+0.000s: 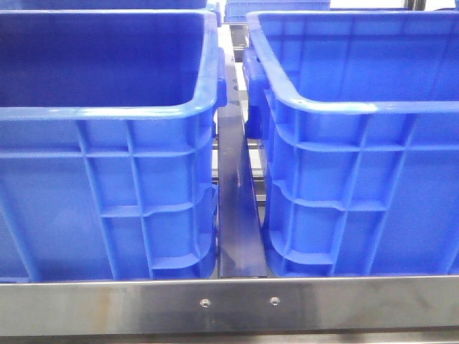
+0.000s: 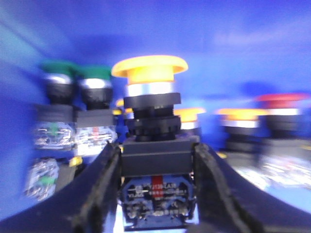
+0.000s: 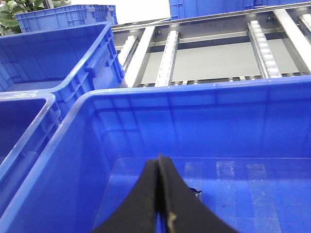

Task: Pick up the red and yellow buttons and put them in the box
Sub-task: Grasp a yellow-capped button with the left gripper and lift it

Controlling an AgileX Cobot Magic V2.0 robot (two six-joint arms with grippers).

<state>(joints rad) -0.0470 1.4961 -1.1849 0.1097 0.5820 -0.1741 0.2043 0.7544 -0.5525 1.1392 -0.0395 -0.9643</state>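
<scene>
Two big blue crates fill the front view, the left crate (image 1: 107, 193) and the right crate (image 1: 358, 186) side by side with a dark strip (image 1: 237, 215) in the gap between them, all carried behind a steel front rail (image 1: 229, 304) with two screws. Neither arm shows in that view.

In the right wrist view the right gripper (image 3: 159, 194) hangs inside a blue crate (image 3: 194, 102), its black fingers pressed together with nothing between them. Under it lies a small dark object (image 3: 233, 189) on the crate floor; beyond the crate's far wall run metal roller tracks (image 3: 262, 43), and more blue crates stand beside it.

The left wrist view is blurred. There the left gripper (image 2: 156, 160) is clenched on the dark body of a yellow button (image 2: 149, 70) (a mushroom-headed push switch, standing upright), one finger on each side. Behind it, against a blue crate wall (image 2: 194, 29), stand green buttons (image 2: 77, 80), further yellow ones, and a red button (image 2: 282, 109) off to one side.
</scene>
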